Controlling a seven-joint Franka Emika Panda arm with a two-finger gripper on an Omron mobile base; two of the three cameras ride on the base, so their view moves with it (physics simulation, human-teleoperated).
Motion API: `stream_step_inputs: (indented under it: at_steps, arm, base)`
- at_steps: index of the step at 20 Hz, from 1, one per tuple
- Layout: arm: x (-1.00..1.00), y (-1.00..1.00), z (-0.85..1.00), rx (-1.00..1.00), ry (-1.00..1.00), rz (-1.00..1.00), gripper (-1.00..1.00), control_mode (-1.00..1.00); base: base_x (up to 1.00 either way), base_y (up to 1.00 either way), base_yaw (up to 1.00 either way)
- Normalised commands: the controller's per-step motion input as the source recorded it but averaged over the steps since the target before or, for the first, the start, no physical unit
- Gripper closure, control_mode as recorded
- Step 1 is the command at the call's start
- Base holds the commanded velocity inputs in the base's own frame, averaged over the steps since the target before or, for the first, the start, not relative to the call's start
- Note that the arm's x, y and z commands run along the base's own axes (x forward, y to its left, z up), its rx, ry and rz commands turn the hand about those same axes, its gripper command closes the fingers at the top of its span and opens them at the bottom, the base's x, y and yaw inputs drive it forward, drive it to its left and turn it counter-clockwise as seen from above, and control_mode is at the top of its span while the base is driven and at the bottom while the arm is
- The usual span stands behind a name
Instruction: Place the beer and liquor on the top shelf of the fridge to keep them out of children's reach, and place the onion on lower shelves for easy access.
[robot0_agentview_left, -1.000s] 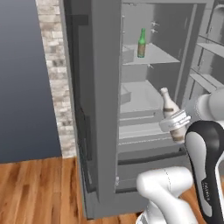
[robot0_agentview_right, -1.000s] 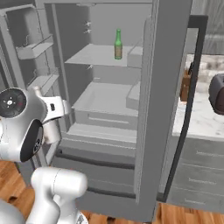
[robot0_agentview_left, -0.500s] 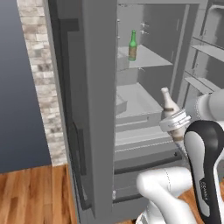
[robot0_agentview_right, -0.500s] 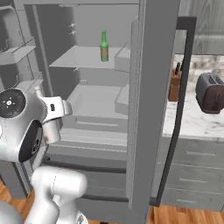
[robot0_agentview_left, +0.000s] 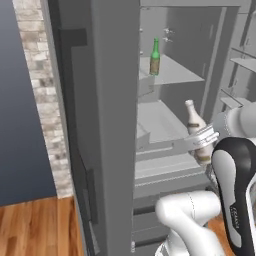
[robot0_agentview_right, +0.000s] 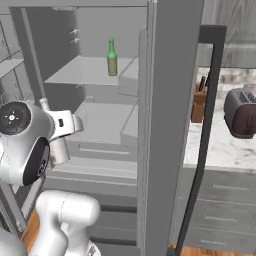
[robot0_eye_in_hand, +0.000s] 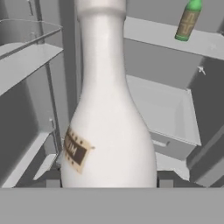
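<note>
Liquor bottle in the gripper, base still moving in front of the open fridge

The gripper is clamped around the lower body of the whitish liquor bottle, holding it upright right in front of the fridge, level with the lower shelves. In the hand view the liquor bottle takes up the middle, with its brown label low on the left side. The green beer bottle is standing on the top shelf, toward the back; from the right base view the beer is upright too. On the counter right of the fridge there's a dark toaster and a knife block.
</note>
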Motion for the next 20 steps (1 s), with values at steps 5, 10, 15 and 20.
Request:
stream_step_inputs:
  at_steps: [5, 10, 15, 20]
  arm:
    - [0.0, 0.0, 0.0, 0.0, 0.0, 0.0, 1.0, 1.0]
    - [0.0, 0.0, 0.0, 0.0, 0.0, 0.0, 1.0, 1.0]
    - [0.06, 0.0, 0.0, 0.0, -0.12, -0.11, 1.0, -1.0]
    - [0.0, 0.0, 0.14, 0.04, -0.18, -0.1, 1.0, -1.0]
  base:
    - [0.67, 0.0, -0.03]
    - [0.53, 0.0, -0.05]
    - [0.0, 0.0, 0.0]
    - [0.0, 0.0, 0.0]
